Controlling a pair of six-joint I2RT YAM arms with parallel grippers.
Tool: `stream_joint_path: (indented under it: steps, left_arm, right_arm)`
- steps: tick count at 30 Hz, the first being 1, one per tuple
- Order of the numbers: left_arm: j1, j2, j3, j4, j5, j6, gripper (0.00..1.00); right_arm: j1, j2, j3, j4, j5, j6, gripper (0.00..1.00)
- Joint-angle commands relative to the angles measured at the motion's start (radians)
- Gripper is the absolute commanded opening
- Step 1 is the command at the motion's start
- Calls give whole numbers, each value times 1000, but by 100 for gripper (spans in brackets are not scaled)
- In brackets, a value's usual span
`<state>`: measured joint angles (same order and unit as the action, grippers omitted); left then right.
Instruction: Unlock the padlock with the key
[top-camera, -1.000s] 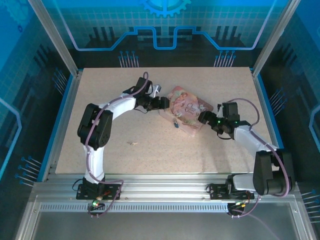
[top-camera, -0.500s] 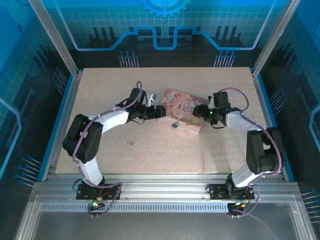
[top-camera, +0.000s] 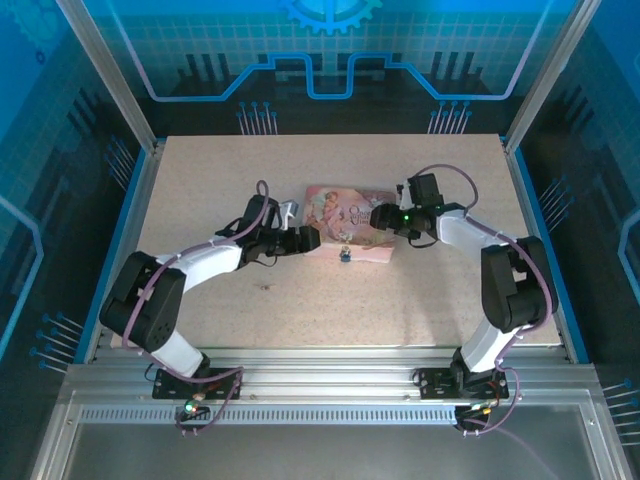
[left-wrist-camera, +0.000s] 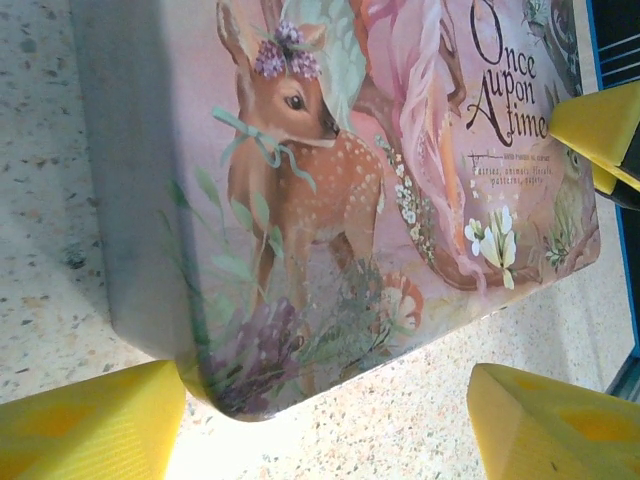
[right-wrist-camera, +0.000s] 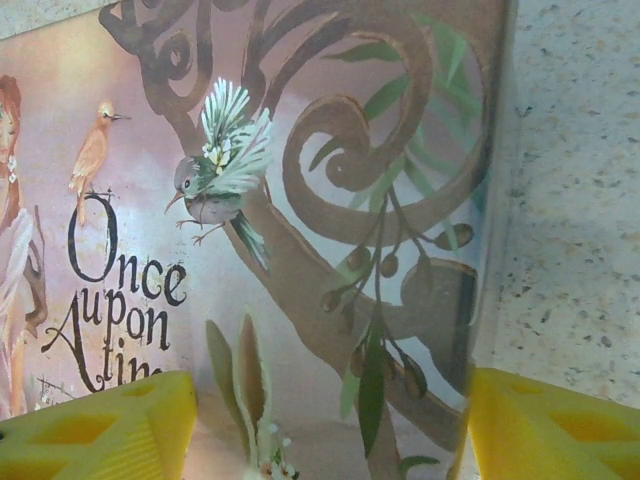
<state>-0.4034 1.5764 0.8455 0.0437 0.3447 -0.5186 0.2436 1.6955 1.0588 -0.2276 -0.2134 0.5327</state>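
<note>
Left tool (left-wrist-camera: 325, 405) gaping wide around the near left corner of the pink box (top-camera: 345, 213), right tool (right-wrist-camera: 330, 420) opening wide at its right end, padlock (top-camera: 344, 256) hanging on the box's near side, key (top-camera: 265, 287) lying apart, nearer and left.

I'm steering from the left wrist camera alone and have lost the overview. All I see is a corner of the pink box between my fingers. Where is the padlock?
Observer: The padlock sits at the middle of the box's long edge, the one facing the arm bases.
Operator: And the key?
Observer: The key lies loose on the table, apart from the box, left of the padlock and nearer the bases.
Operator: What about the other arm?
Observer: The right gripper is open over the box's opposite end, by a painted bird.
</note>
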Motion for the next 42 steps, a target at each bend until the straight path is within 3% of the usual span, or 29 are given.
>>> stream_joint_path:
  steps: [1,18,24,34,42]
  left_arm:
    - [-15,-38,-16,-9,-9,-7,77]
    - [9,-217,-68,-145,-134,-39,84]
    - [12,-336,-59,-322,-212,-63,82]
    - [11,-472,-114,-618,-310,-164,74]
    - [2,-421,-205,-596,-355,-256,59]
  right_arm:
    - [39,21,18,-32,-85,-8,73]
    - [16,-94,25,-126,17,-49,82]
    - [20,-227,-9,-189,81,-68,81]
    - [117,-491,-158,-225,90,-73,72]
    - [255,-616,-274,-235,163,-20,69]
